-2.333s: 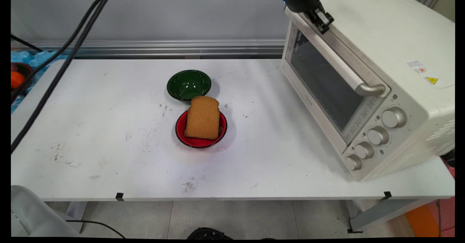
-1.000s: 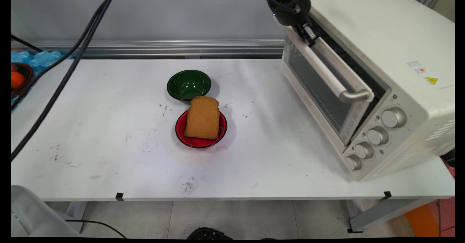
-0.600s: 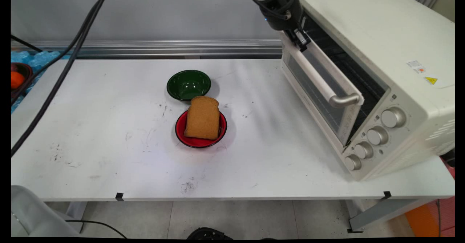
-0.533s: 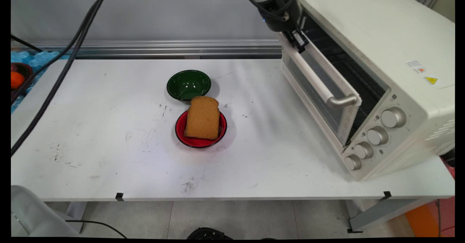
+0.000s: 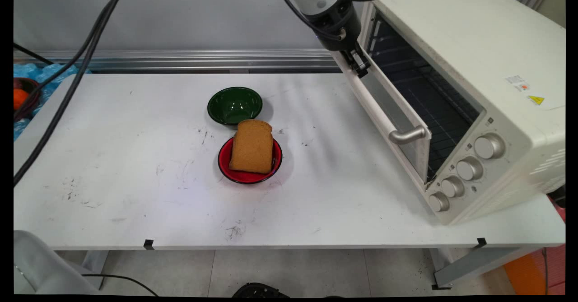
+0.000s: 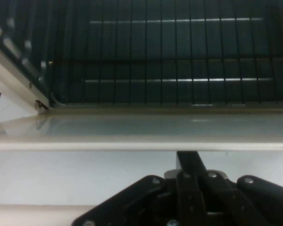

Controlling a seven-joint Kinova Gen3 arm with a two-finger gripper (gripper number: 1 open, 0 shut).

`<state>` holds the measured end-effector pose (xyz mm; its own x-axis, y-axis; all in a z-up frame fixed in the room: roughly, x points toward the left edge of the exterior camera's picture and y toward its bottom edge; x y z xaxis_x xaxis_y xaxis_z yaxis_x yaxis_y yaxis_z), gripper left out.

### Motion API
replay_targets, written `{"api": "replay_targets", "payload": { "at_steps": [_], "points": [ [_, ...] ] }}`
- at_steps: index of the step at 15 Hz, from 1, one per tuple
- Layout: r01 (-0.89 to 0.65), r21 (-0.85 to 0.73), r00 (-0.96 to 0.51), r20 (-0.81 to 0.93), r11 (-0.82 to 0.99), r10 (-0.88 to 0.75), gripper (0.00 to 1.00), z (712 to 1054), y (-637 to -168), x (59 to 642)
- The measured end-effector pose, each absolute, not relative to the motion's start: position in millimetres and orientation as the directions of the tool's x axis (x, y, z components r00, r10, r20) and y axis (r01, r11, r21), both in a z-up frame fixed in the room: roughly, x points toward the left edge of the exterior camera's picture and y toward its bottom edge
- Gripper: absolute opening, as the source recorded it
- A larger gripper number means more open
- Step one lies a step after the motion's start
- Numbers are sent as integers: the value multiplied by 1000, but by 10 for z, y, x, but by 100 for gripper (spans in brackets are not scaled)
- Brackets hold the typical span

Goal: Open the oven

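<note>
White oven [image 5: 474, 67] door [image 5: 388, 108] ajar — gripper [image 5: 359, 65] at its top edge; bread [image 5: 252, 146] on red bowl [image 5: 226, 169] nearby.

The pincer [image 6: 191, 162] meets the oven door [image 6: 132, 129] before a wire rack [image 6: 179, 56].

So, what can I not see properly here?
Main view: the round red bowl's inside, covered by the brown bread slice.
Main view: markings by the cream toaster oven's metal knobs, too small.
Main view: the orange object at the left edge, cut off.
Main view: the oven's lower inside, behind its half-open glass door.
</note>
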<state>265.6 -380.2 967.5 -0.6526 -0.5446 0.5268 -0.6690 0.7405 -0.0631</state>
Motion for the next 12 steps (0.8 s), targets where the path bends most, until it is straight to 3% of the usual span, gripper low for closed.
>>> {"api": "replay_targets", "payload": {
  "at_steps": [12],
  "points": [
    [-645,-63,-674,517,762,-528,0,9414,-3756,2859]
  ]
}}
